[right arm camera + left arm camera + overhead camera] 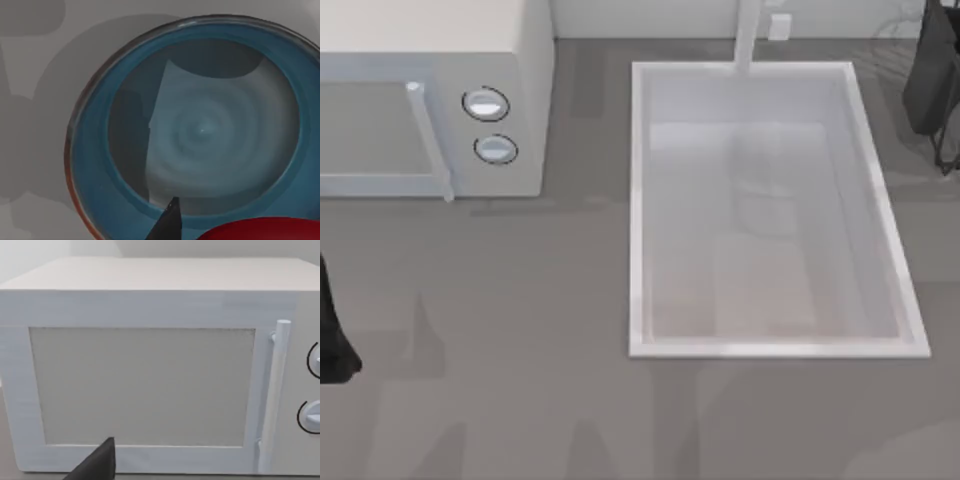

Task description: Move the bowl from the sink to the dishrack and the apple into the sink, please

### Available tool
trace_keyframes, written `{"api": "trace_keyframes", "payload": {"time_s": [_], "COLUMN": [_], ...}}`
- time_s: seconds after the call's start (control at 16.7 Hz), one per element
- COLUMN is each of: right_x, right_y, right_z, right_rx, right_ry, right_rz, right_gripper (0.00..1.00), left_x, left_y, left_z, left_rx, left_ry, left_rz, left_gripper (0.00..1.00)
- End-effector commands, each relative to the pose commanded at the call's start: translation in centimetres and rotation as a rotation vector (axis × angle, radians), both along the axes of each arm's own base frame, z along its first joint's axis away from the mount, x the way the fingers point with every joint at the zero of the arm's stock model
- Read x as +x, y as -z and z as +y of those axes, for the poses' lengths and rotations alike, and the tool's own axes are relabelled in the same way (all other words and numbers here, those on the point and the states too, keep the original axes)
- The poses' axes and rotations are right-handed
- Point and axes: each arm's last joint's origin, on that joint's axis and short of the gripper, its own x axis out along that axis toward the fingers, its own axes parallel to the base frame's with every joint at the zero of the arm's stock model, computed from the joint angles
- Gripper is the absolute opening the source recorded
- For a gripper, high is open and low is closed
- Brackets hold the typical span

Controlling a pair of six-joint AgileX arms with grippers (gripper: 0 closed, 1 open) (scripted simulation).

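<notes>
**Bowl under the right wrist, sink basin bare from above**

The right wrist view looks straight down into the bowl, teal-blue inside with a thin reddish rim, sitting on a grey surface. A curved red shape at the near edge of that view, overlapping the bowl's rim, looks like the apple; whether it touches the bowl I cannot tell. 1 dark fingertip of the right gripper pokes in just over the bowl's inner wall, beside the red shape. Its partner is out of frame, so I cannot tell whether these fingers are spread or closed, or whether they hold anything.

From the top view, the sink is a white rectangular basin right of centre on the grey counter, its faucet rising at the far rim. The right arm is a dark mass at the far right edge, beyond the sink's corner. The left arm sits at the left edge, parked.

The left wrist view faces the microwave front on: door panel, upright handle, and the edges of 2 knobs. 1 dark fingertip of the left gripper shows low in front of the door; its state I likewise cannot tell. In the top view the microwave stands at the far left, well apart from the sink.
</notes>
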Motion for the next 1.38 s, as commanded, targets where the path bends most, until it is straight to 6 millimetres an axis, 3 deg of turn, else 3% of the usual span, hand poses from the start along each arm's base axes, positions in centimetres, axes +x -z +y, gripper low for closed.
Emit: {"api": "trace_keyframes", "payload": {"time_s": [0.42,0.72,1.08,1.38], "right_x": [0.1,2.4,6.0,5.7], "right_y": [-0.3,1.0,3.3,4.1], "right_z": [0.2,2.9,10.6,19.2], "right_rx": [-0.006,-0.112,-0.297,-0.332], "right_ry": [-0.004,-0.072,-0.174,-0.194], "right_rz": [-0.007,-0.122,-0.482,-0.911], "right_gripper": [0.0,0.0,0.0,0.0], "left_x": [0.0,0.0,0.0,0.0], "left_y": [0.0,0.0,0.0,0.0], "left_z": [0.0,0.0,0.0,0.0], "left_rx": [0.0,0.0,0.0,0.0], "left_ry": [0.0,0.0,0.0,0.0], "left_rz": [0.0,0.0,0.0,0.0], "left_gripper": [1.0,1.0,1.0,1.0]}}
